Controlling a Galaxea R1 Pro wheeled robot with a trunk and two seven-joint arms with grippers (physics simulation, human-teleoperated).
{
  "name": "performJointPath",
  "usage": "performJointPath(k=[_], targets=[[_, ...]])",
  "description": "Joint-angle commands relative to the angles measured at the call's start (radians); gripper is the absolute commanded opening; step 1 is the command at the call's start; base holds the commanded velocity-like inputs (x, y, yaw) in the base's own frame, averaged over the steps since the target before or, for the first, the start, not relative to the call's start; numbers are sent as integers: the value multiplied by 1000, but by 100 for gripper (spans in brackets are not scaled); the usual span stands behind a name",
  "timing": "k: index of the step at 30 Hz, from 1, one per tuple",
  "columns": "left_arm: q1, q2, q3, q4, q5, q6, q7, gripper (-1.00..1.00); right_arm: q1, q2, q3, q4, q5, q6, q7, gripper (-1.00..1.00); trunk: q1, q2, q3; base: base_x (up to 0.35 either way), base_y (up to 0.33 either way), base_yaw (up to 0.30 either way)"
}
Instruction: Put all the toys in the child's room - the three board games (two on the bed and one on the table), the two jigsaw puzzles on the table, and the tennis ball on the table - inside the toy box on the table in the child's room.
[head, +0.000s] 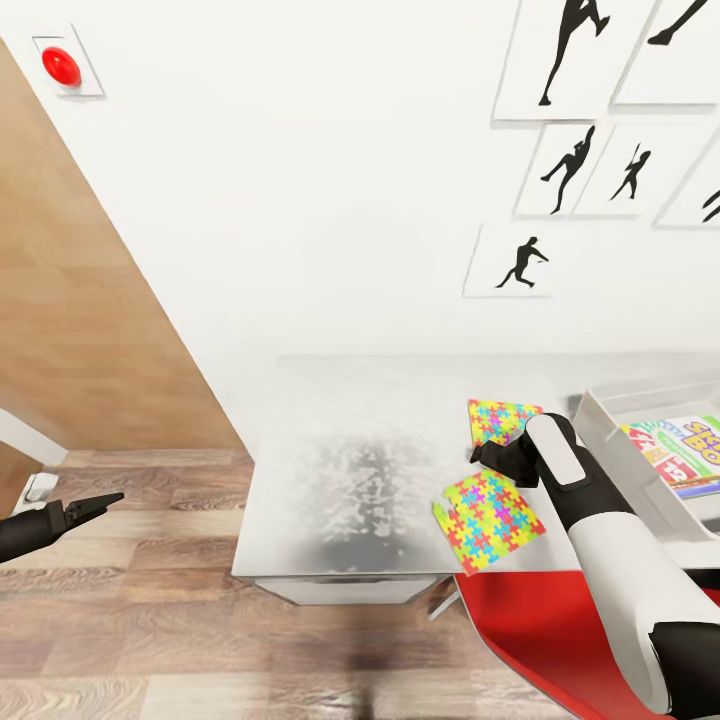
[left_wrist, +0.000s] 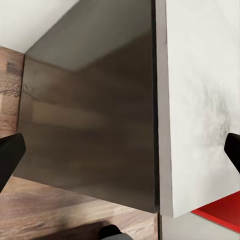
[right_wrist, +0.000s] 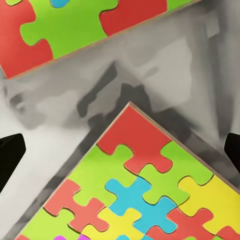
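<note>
1. Right claw over the table, fingers apart, nothing held.
2. Far puzzle just beyond that claw, near puzzle just on its near side, both flat.
3. Toy box to its right, a board game inside.
4. Left claw well left of the table above wood floor; fingers apart in its wrist view.

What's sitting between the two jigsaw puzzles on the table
Nothing: a bare strip of grey table separates the far jigsaw puzzle from the near jigsaw puzzle, clearest in the right wrist view.
</note>
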Motion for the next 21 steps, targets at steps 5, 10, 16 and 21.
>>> performJointPath(k=[5,10,16,21], targets=[[-2,0,3,-1,-10,11,-9,100,-1,-1,4,-1,-10,1,-10,100,1,-2,-2,0,0,2],[-2,0,3,-1,-10,11,-9,100,-1,-1,4,-1,-10,1,-10,100,1,-2,-2,-11,39,0],[-2,0,3,-1,-10,11,-9,100,-1,-1,4,-1,-10,1,-10,100,1,-2,-2,-43,92,0],[-2,0,3,-1,-10,11,-9,100,-1,-1,3,-1,-10,1,-10,100,1,-2,-2,-42,78,0]])
